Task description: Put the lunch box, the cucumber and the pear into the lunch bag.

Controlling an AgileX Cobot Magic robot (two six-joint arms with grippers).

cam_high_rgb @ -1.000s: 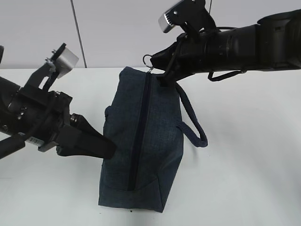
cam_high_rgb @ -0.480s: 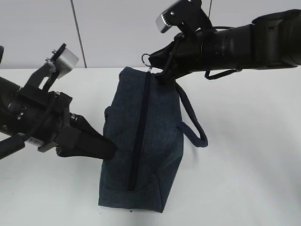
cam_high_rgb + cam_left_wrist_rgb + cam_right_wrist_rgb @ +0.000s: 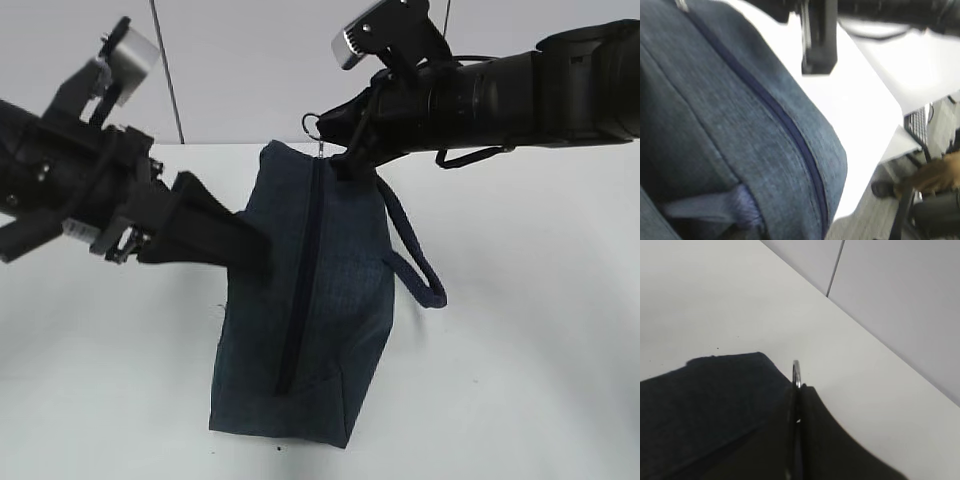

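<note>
The navy lunch bag [image 3: 335, 300] lies on the white table with its long zipper [image 3: 300, 280] shut along the top. My right gripper [image 3: 330, 145] is at the bag's far end, shut on the metal ring pull [image 3: 313, 125], which pokes out between the jaws [image 3: 796, 371]. My left gripper [image 3: 255, 258] is against the bag's upper left side, and neither view shows whether its fingers are apart. In the left wrist view the bag [image 3: 740, 125] fills the left part of the frame, with a small side strap [image 3: 715, 207] low down. The lunch box, cucumber and pear are out of view.
The bag's loop handle [image 3: 415, 265] hangs off its right side. A grey wall [image 3: 240, 60] stands behind. The left wrist view shows the table's edge [image 3: 890, 150] with floor and equipment beyond it.
My left arm has risen and swung toward the bag's upper left side, from a lower spot on that side. The right gripper has kept hold of the ring pull, almost unmoved.
</note>
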